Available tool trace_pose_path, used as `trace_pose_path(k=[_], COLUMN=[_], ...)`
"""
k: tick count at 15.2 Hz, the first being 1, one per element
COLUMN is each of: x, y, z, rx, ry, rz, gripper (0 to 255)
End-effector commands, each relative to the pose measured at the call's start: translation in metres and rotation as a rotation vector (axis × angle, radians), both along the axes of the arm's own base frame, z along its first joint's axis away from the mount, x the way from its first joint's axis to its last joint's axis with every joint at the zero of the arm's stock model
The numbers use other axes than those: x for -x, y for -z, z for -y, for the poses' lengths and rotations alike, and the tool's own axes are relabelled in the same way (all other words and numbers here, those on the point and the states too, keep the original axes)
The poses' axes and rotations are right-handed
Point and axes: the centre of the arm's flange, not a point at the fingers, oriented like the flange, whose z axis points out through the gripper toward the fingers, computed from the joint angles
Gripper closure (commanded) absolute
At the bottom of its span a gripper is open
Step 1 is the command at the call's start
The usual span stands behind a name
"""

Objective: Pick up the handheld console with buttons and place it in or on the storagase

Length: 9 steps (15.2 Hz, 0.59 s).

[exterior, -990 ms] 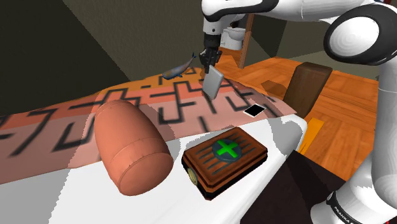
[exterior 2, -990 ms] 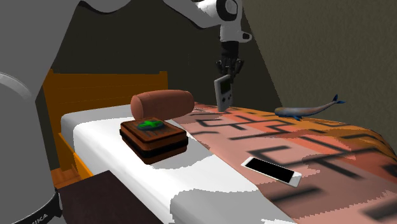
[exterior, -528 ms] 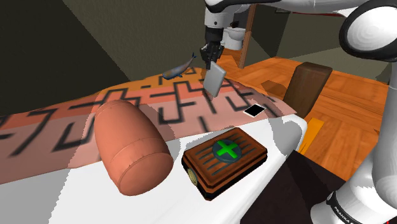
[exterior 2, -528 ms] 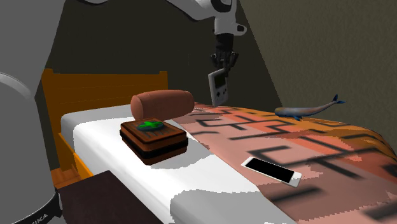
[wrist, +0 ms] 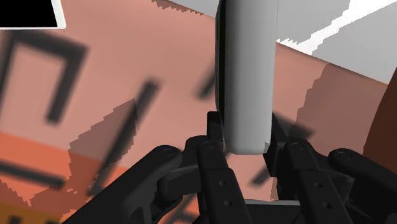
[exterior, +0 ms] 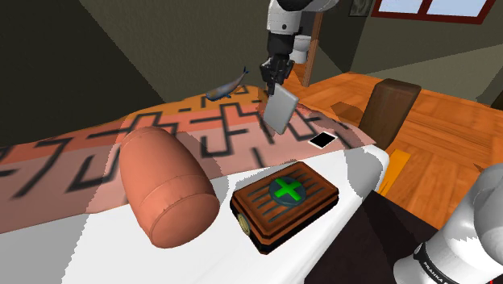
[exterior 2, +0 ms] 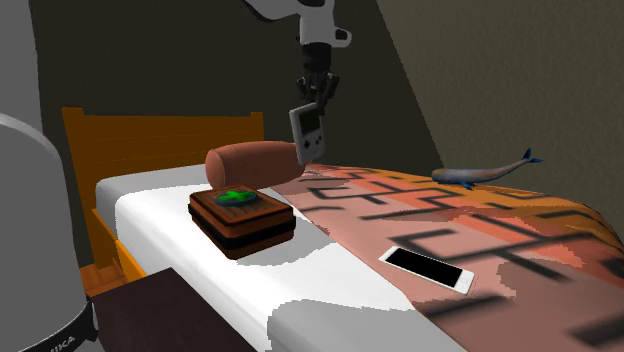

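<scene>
The pick-up half looks done and the placing half is left. The tool (exterior: 276, 81) is closed onto the top edge of the grey handheld console (exterior: 280, 110), which hangs below it in the air, well clear of the bed. In the wrist view the two black fingers (wrist: 214, 137) clasp the console's end (wrist: 247, 70) between them, open no wider than its thin body. From the second exterior view the tool (exterior 2: 313, 97) points straight down and the console (exterior 2: 306, 133) dangles a little tilted, with its screen and buttons facing that camera.

Under the console lies the salmon blanket with a dark line pattern (exterior: 201, 133). The brown storage case with a green cross on its lid (exterior: 310, 194) sits on the white sheet, nearer the stand than the console. In the second exterior view the case (exterior 2: 240, 222) is below and to the left of the console. Its lid looks shut, so the console would probably go on top.

Just beside the case, to the shoulder view's left, lies a reddish-brown bolster (exterior: 165, 190). A phone (exterior: 322, 140) rests flat on the blanket to the shoulder view's right. A whale figure (exterior: 226, 87) sits at the bed's far side.

What remains, as I judge it, is to carry the console over the case, lower it and let go.
</scene>
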Motion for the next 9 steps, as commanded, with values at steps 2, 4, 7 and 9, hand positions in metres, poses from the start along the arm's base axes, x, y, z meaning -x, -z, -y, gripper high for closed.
trace_pose_path(k=[2,4,7,9], x=[0.035,0.057,0.091,0.114], y=[-0.005,-0.009,-0.014,-0.018], z=[-0.019,-0.033,-0.052,-0.065], rx=[0.0,0.0,0.0,0.0], ry=[0.001,0.001,0.001,0.001], rz=[0.001,0.001,0.001,0.001], gripper=[255,255,255,255])
